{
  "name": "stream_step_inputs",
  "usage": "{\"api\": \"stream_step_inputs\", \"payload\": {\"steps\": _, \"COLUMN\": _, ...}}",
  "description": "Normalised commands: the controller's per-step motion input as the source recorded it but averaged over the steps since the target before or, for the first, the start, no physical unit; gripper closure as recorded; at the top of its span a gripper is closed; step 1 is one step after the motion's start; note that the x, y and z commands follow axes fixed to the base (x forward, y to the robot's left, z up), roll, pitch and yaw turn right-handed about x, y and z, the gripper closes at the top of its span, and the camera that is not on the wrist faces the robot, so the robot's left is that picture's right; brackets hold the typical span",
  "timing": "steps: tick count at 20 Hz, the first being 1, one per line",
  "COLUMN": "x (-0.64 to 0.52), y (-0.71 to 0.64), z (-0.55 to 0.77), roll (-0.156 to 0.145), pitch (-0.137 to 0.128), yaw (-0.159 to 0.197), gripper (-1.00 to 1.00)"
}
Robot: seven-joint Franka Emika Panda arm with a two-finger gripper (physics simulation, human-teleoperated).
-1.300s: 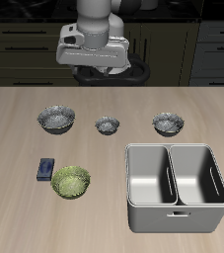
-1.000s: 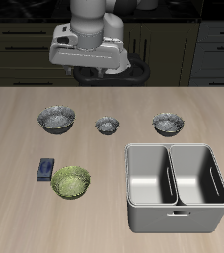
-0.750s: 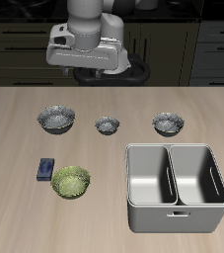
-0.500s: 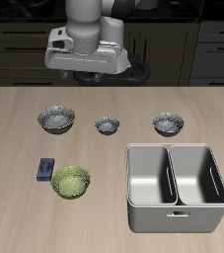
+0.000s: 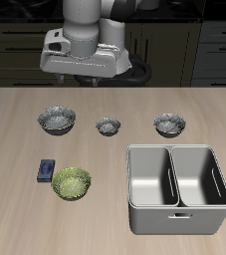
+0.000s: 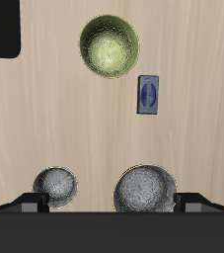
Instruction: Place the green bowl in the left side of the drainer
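My gripper (image 5: 83, 75) hangs high over the table's back, holding nothing; I cannot tell how wide my fingers stand. The green bowl (image 5: 72, 183) sits upright near the front edge, just beside a small blue object (image 5: 47, 170), so my reach goes forward and down; the drainer (image 5: 177, 189) waits well apart.

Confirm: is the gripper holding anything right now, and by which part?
Nothing is held. The small yellow-green speckled bowl sits on the wooden table beside a small blue rectangular block, with the arm high above and farther back.
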Motion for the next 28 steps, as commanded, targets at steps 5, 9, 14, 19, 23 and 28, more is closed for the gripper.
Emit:
{"api": "stream_step_inputs", "payload": {"steps": 5, "x": 0.25, "y": 0.05, "z": 0.03, "roll": 0.028, "pitch": 0.008, "yaw": 0.012, "gripper": -1.0}}
{"api": "stream_step_inputs", "payload": {"steps": 9, "x": 0.33, "y": 0.02, "z": 0.01, "roll": -0.006, "pitch": -0.007, "yaw": -0.003, "gripper": -1.0}}
{"api": "stream_step_inputs", "payload": {"steps": 14, "x": 0.33, "y": 0.01, "z": 0.04, "roll": -0.011, "pitch": -0.01, "yaw": 0.01, "gripper": -1.0}}
{"api": "stream_step_inputs", "payload": {"steps": 19, "x": 0.3, "y": -0.08, "z": 0.06, "roll": -0.013, "pitch": -0.02, "yaw": 0.009, "gripper": -1.0}}
{"api": "stream_step_inputs", "payload": {"steps": 23, "x": 0.3, "y": -0.05, "z": 0.08, "roll": -0.01, "pitch": -0.018, "yaw": 0.002, "gripper": -1.0}}
{"api": "stream_step_inputs", "payload": {"steps": 28, "x": 0.23, "y": -0.02, "z": 0.04, "roll": 0.024, "pitch": -0.013, "yaw": 0.019, "gripper": -1.0}}
